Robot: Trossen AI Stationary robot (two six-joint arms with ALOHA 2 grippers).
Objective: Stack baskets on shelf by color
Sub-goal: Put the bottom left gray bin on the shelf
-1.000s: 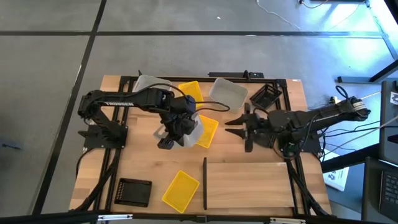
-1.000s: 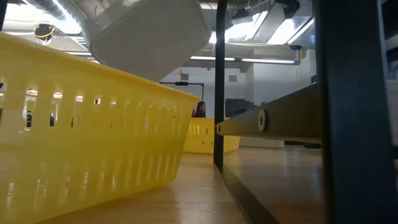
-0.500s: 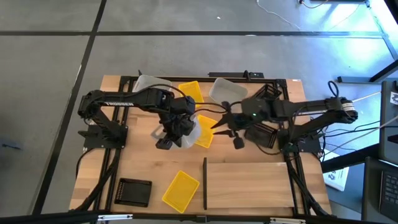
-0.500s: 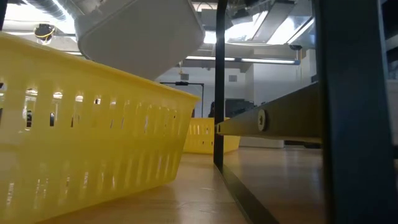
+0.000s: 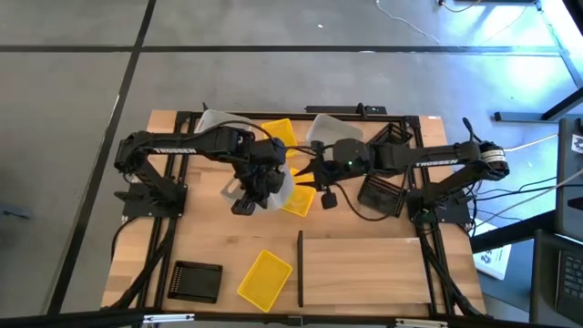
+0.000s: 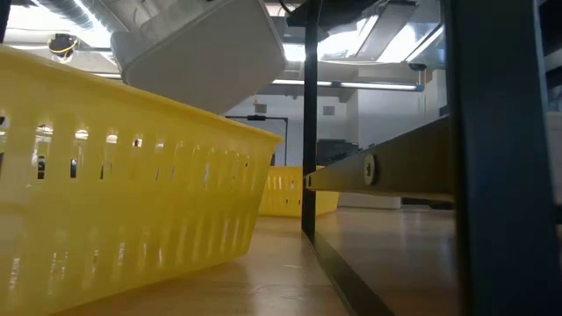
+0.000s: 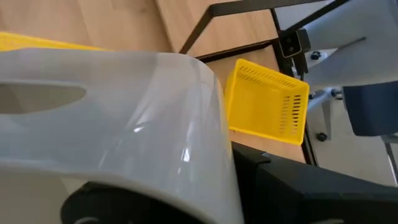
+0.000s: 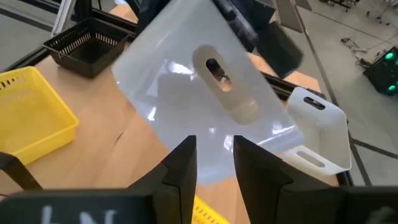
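Held basket: a translucent grey-white basket (image 5: 281,189) hangs tilted above the middle of my desk (image 5: 209,241), clear of the wood; in the low view its pale underside (image 6: 204,54) sits over a yellow wall.
Left end effector: my left end effector (image 5: 258,187) is clamped tight on that basket, its fingers hidden behind the plastic in the left wrist view.
Right end effector: my right end effector (image 5: 310,177) reaches in from the right, its fingers (image 8: 183,163) spread apart and just short of the grey-white basket's (image 8: 199,93) lower edge, holding nothing.
Yellow baskets: one (image 5: 301,193) lies under the held basket, one (image 5: 281,133) at the desk's far edge, one (image 5: 265,277) near the front, just left of the shelf's divider.
Other grey-white baskets: one (image 5: 216,120) at the far edge behind my left arm, another (image 5: 330,129) behind my right end effector.
Black baskets: one (image 5: 198,281) at the front left, one (image 5: 381,193) beneath my right arm, one (image 5: 395,135) at the far right corner.
Shelf: the pale plywood shelf (image 5: 364,271) lies bare at the front right, its dark divider (image 5: 300,268) upright along the left edge.
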